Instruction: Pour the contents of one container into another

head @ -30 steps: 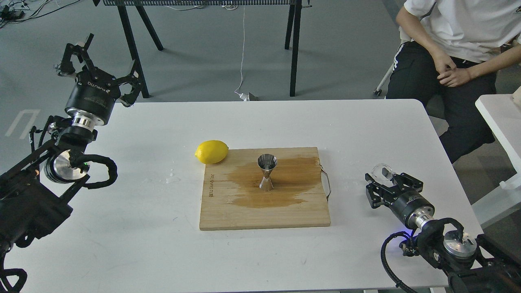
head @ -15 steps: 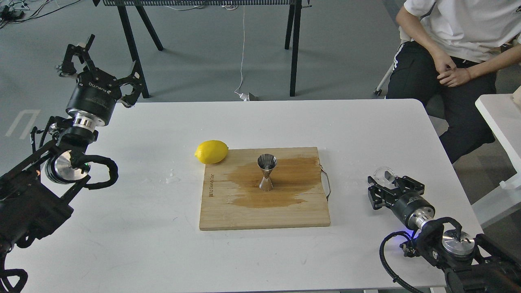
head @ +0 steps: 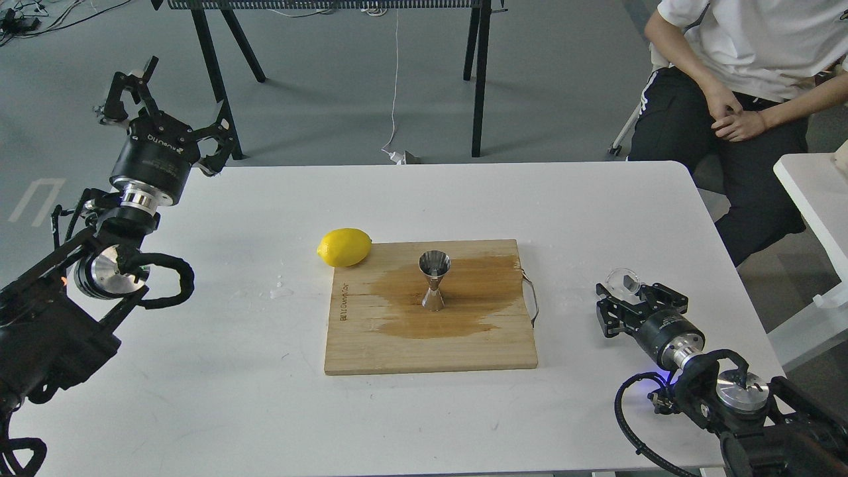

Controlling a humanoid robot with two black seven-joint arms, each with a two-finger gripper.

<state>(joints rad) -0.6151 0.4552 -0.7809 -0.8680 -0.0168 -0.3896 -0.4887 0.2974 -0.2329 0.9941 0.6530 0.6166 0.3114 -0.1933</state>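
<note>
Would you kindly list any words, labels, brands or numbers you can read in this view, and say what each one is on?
White lettering on the left gripper's black body: seen upside down and too small to read reliably.
Burned-in mark along the left edge of the cutting board: rotated sideways and too blurred to read.
Nothing else shows text.

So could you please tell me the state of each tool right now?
Left tool: open, empty.
Right tool: around the cup; grip unclear.

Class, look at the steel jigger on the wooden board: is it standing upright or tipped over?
Upright. The jigger stands on its lower cone on the board, with its round mouth facing up.
</note>
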